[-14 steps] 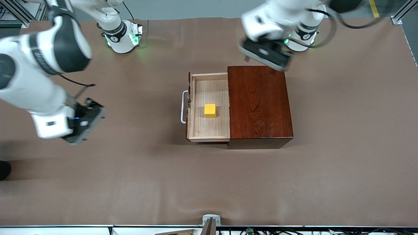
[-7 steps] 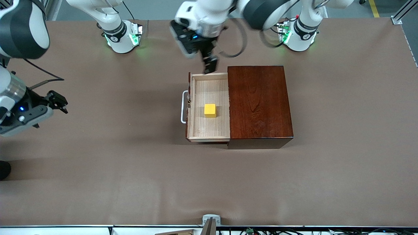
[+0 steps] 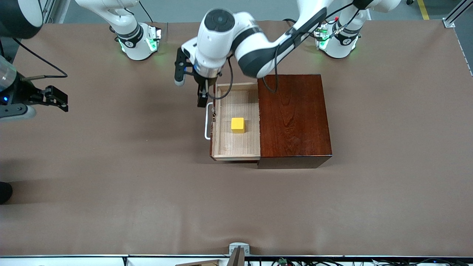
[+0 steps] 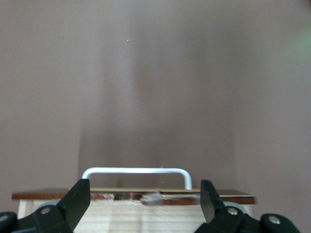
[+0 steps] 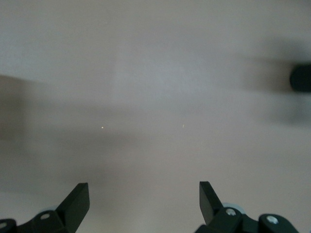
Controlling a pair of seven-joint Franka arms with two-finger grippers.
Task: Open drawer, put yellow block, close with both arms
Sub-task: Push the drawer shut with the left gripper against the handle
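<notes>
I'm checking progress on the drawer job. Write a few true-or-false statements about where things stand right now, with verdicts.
1. The yellow block lies in the drawer. True.
2. The drawer is pushed fully shut. False: it stands pulled out of the dark wooden box.
3. The left gripper is over the drawer's handle end, fingers open. True.
4. The right gripper holds the block. False: it is open and empty, over bare table at the right arm's end.
</notes>
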